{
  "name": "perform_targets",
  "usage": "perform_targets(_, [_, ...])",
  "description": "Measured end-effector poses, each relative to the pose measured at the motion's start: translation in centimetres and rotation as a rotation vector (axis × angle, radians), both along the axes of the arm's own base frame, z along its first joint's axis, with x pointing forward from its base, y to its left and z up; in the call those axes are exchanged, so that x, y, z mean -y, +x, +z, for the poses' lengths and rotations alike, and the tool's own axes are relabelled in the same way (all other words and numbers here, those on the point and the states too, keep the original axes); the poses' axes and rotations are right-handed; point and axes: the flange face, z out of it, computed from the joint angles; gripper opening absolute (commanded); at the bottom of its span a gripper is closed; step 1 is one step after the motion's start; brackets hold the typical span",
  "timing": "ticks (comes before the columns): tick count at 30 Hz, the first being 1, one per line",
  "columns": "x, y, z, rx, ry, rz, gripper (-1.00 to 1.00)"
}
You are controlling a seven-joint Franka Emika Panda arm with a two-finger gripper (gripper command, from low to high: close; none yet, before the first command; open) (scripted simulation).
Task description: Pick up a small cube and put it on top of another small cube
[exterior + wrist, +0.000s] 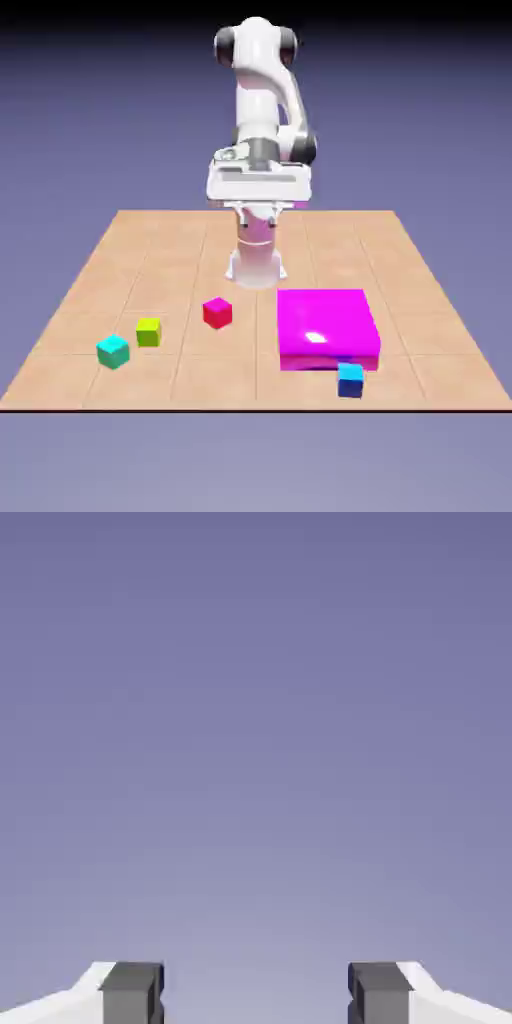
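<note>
- Hand view: gripper (256,994) fingers spread apart, nothing between them, just backdrop.
- Lime cube (148,331) sits near the tabletop's front-left corner, beside the teal cube (113,351).

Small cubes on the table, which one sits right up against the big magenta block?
The small blue cube: it sits at the flat magenta block's near right corner. The red cube, lime cube and teal cube stand apart, off toward the exterior view's left.

White arm (262,110) folded upright over its base, hand held high, gripper (255,992) parted wide, grey fingertips (131,992) apart, nothing between them.
</note>
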Motion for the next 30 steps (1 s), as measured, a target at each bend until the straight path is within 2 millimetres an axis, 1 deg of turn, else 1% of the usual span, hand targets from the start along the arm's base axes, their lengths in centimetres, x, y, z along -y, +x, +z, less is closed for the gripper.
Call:
perform_targets(3, [4.3,0.9,-3.7,-0.110,0.101,-0.206,0.00])
perform_targets(5, [7.3,1.0,-6.3,-0.179,0.168,-0.349,0.00])
perform_targets(9, [13.1,0.1,-11.5,-0.306,0.295,-0.647,0.00])
perform_targets(12, [17.2,-1.6,-15.5,-0.394,0.386,-0.877,0.00])
perform_targets(13, [18.6,-2.3,-16.8,-0.421,0.415,-0.956,0.00])
perform_targets(14, [20.5,-3.5,-18.2,-0.445,0.448,-1.052,0.00])
perform_targets(15, [21.1,-4.0,-19.5,-0.475,0.472,-1.115,0.00])
perform_targets(16, [22.1,-4.9,-20.8,-0.502,0.498,-1.191,0.00])
perform_targets(17, [23.7,-6.3,-22.1,-0.524,0.529,-1.285,0.00])
perform_targets(18, [24.5,-7.3,-23.5,-0.550,0.553,-1.362,0.00])
perform_targets(19, [25.4,-8.4,-24.7,-0.576,0.577,-1.439,0.00])
perform_targets(21, [25.3,-8.4,-24.8,-0.577,0.577,-1.441,0.00])
perform_targets(27, [25.4,-8.3,-31.1,-0.578,0.578,-1.441,0.00])
perform_targets(28, [25.4,-8.4,-31.8,-0.578,0.577,-1.442,-1.00])
perform_targets(30, [25.4,-8.4,-31.8,-0.578,0.577,-1.442,-1.00])
